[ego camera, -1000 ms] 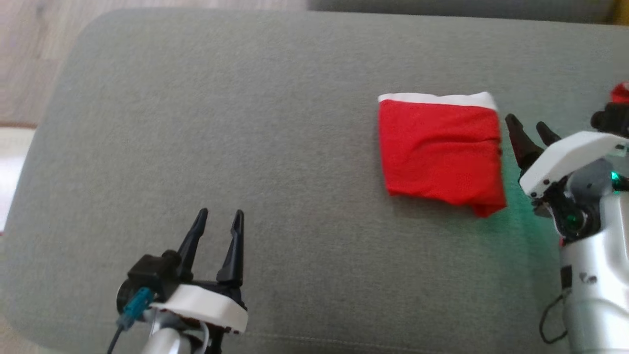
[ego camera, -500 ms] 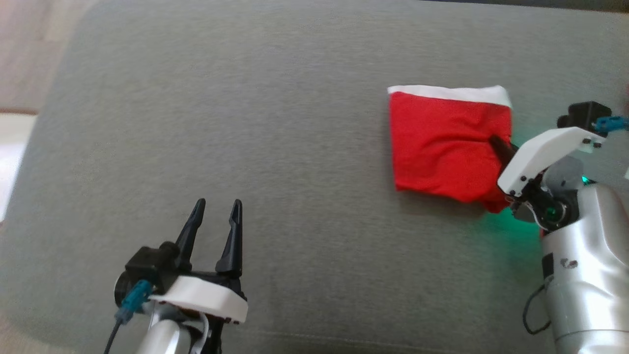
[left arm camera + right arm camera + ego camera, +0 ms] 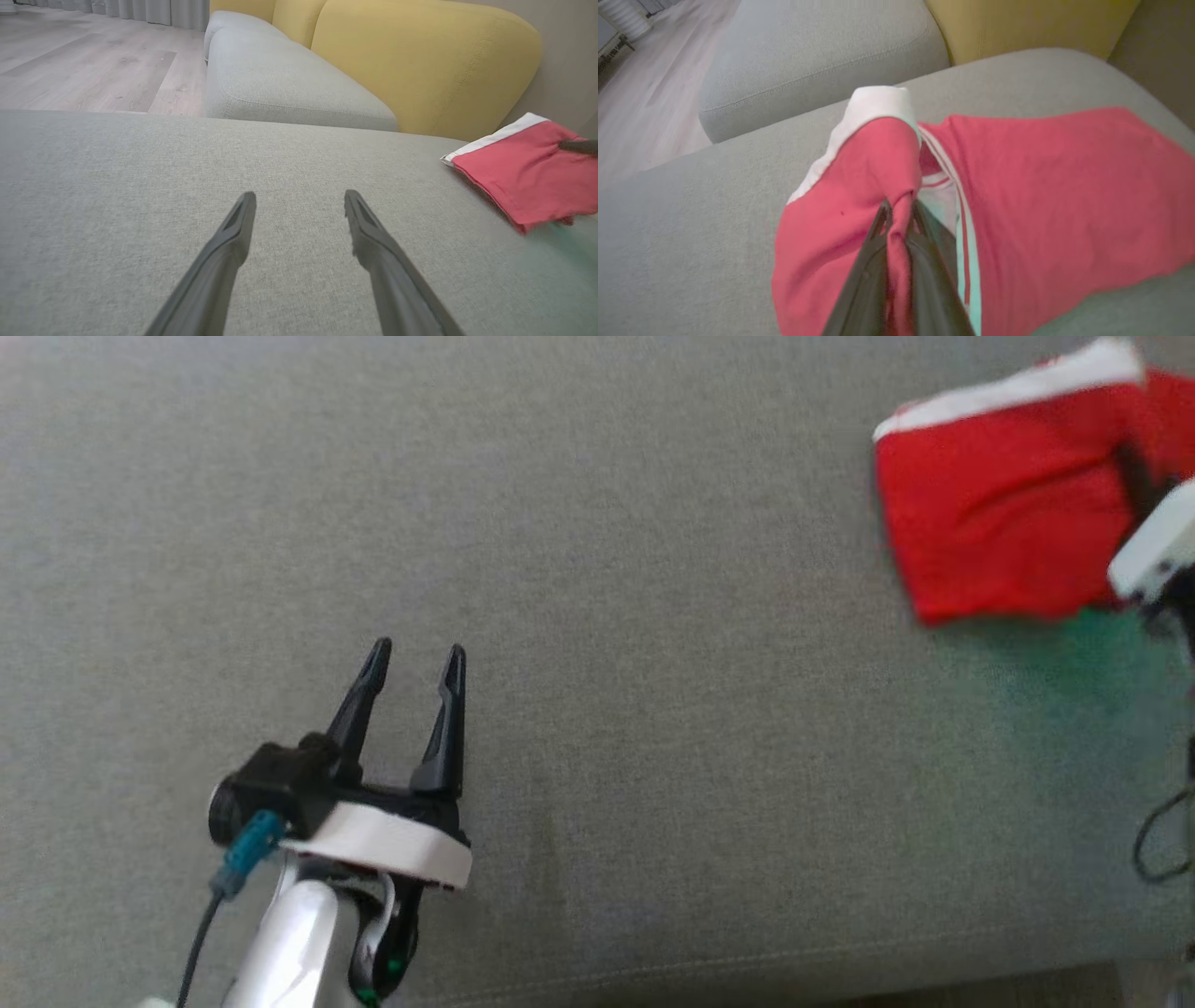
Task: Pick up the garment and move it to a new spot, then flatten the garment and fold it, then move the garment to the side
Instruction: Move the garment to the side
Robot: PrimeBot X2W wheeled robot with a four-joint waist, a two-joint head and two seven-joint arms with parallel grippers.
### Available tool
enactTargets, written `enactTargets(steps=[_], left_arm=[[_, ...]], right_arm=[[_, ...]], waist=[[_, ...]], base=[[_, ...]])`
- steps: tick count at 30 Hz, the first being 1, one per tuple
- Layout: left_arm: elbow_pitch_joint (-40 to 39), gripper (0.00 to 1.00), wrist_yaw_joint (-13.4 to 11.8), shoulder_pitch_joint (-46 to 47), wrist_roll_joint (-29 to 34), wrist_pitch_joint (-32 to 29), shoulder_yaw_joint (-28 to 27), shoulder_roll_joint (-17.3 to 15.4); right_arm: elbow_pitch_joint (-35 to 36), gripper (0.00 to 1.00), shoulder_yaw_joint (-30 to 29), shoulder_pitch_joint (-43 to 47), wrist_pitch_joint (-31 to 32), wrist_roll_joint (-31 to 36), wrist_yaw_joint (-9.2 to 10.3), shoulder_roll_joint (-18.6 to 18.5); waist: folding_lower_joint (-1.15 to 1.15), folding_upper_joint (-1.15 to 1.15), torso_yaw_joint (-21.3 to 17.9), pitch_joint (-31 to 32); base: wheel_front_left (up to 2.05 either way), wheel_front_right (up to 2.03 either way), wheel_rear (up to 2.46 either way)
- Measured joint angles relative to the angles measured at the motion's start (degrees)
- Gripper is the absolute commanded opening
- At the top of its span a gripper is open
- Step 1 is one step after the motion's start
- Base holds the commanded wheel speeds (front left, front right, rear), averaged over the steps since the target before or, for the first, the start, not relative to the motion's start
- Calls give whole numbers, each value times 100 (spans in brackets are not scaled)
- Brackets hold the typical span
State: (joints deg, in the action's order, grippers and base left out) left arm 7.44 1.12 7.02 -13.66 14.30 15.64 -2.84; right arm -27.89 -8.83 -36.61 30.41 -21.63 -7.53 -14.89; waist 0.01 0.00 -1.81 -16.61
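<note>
Jaws, left: left gripper [image 3: 418, 649] stands wide apart, with nothing between the fingers.
Jaws, right: right gripper [image 3: 900, 207] is pinched narrow on a raised fold of the garment [image 3: 1041, 186], with red cloth bunched between the fingers.
Left arm pose: at 7 o'clock in the head view, fingers pointing toward 12 o'clock, low over the grey seat cushion [image 3: 653, 569]. There is no contact with the cushion.
Right arm pose: at 3 o'clock in the head view, the white wrist housing is cut by the frame edge and the fingers reach into the garment's right side.
Garment location: red with a white band, on the same cushion at 2 o'clock in the head view, well apart from the left gripper. The fold at the grip is lifted and the remainder lies on the cushion.
Surroundings: in the left wrist view, wooden floor [image 3: 84, 70] lies at 10 o'clock, a second grey cushion [image 3: 280, 79] at 12 o'clock and a yellow backrest [image 3: 420, 60] at 1 o'clock.
Obscured: the garment's right edge is blurred and cropped in the head view, and its type cannot be identified.
</note>
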Motion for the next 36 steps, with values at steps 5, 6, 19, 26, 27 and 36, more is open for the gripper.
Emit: enactTargets(steps=[5,6,19,26,27,36], left_arm=[[26,100,47,164,90,0,-11,4],[24,100,47,171,90,0,-11,7],[-9,100,45,144,89,0,-275,7],[-9,100,41,159,42,0,-281,8],[-9,100,40,159,41,0,-289,8],[18,100,-13,52,-32,0,-357,9]], right_arm=[[115,0,25,-687,414,299,0,-521],[109,0,-12,-742,568,345,0,-693],[-30,100,-485,-743,987,2062,0,-1962],[5,100,-619,-745,-198,2629,0,-1847],[43,100,-646,-740,-382,2640,0,-1781],[1015,100,-450,241,-1405,2254,0,-926]], waist=[[1,0,-13,-360],[0,0,36,-388],[-1,0,364,-637],[0,0,314,-610],[0,0,306,-576],[-1,0,275,-50]], base=[[0,0,0],[0,0,0],[0,0,0],[0,0,0],[0,0,0],[0,0,0]])
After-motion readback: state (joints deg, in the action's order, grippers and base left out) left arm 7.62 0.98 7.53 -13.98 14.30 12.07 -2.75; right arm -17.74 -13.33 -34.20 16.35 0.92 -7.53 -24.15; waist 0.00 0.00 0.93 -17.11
